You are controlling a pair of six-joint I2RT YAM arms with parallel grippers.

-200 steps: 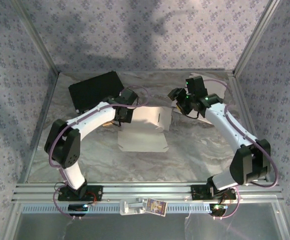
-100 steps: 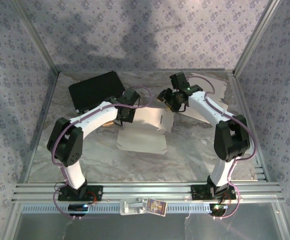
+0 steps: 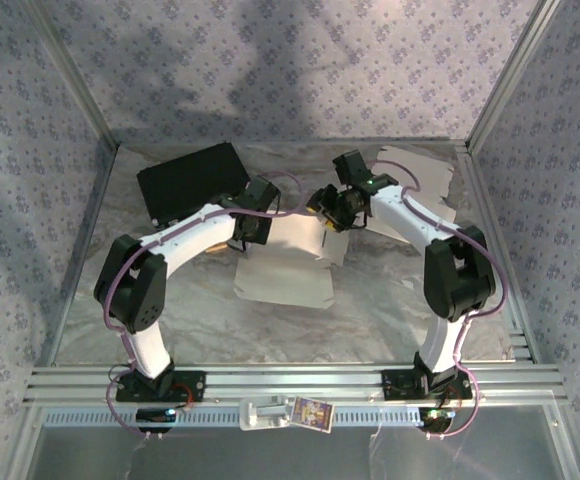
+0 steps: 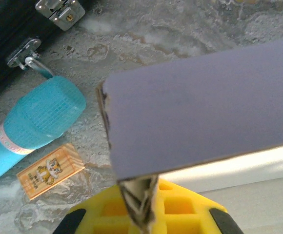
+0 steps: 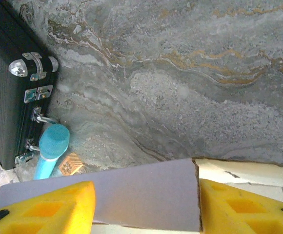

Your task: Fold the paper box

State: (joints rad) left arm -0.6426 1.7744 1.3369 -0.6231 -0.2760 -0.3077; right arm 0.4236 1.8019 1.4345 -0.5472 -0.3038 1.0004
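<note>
The paper box (image 3: 285, 272) lies mostly flat and white in the middle of the table, with a back flap raised. My left gripper (image 3: 248, 236) is at its left edge. In the left wrist view that gripper (image 4: 141, 207) is shut on the edge of a raised grey flap (image 4: 205, 112). My right gripper (image 3: 328, 208) hovers at the box's back right corner. Seen from the right wrist, its yellow fingers (image 5: 49, 207) stand apart on either side of the flap (image 5: 131, 192), whose right edge sits close to the right finger.
A black case (image 3: 190, 180) lies at the back left. Beside it lie a blue cylinder (image 4: 34, 119) and a small wooden block (image 4: 50, 170). More white paper (image 3: 420, 185) lies at the back right. Patterned walls close in the table.
My right arm has swung left and brought its gripper over the box's back flap, its jaws narrowing a little. The left gripper has stayed shut on the box's edge.
</note>
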